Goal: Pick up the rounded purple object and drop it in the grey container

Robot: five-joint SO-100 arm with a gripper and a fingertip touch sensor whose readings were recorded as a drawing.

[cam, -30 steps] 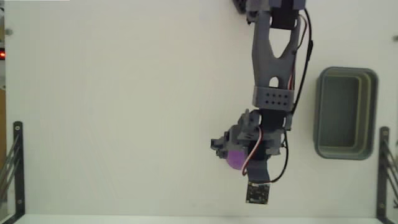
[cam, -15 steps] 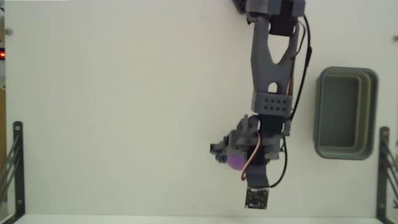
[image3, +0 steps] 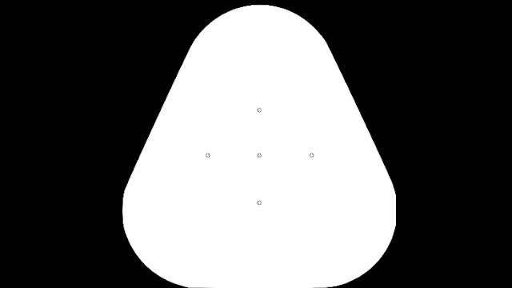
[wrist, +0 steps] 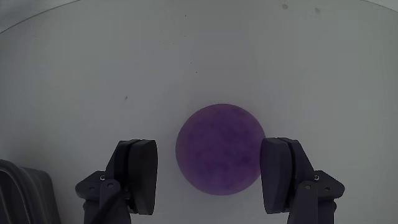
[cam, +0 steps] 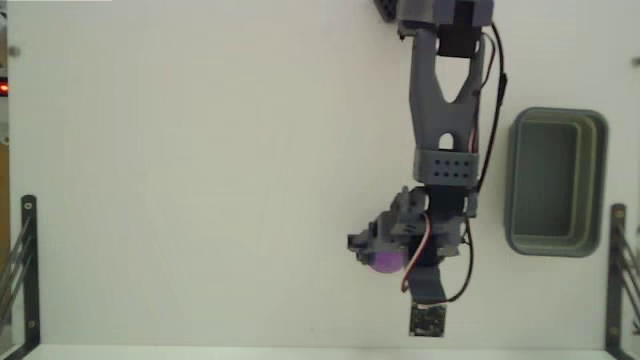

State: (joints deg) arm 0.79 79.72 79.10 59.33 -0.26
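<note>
The rounded purple object (wrist: 219, 149) is a matte violet ball resting on the white table. In the wrist view it sits between my gripper's (wrist: 209, 149) two dark fingers. The right finger (wrist: 283, 174) is at the ball's edge, and a narrow gap separates the ball from the left finger (wrist: 138, 174). The gripper is open around the ball. In the fixed view the gripper (cam: 380, 255) hangs over the ball (cam: 384, 264), which is half hidden under it, at lower centre. The grey container (cam: 520, 185) stands well to the right, apart from the arm, with nothing in it.
The grey arm (cam: 445, 110) reaches down from the top edge of the fixed view, with a black cable alongside. Black metal brackets stand at the left edge (cam: 27, 265) and the right edge (cam: 618, 270). White table surface surrounds the ball.
The gripper and wrist have shifted slightly right and lower in the fixed view. The ball shows a few pixels further right under them.
</note>
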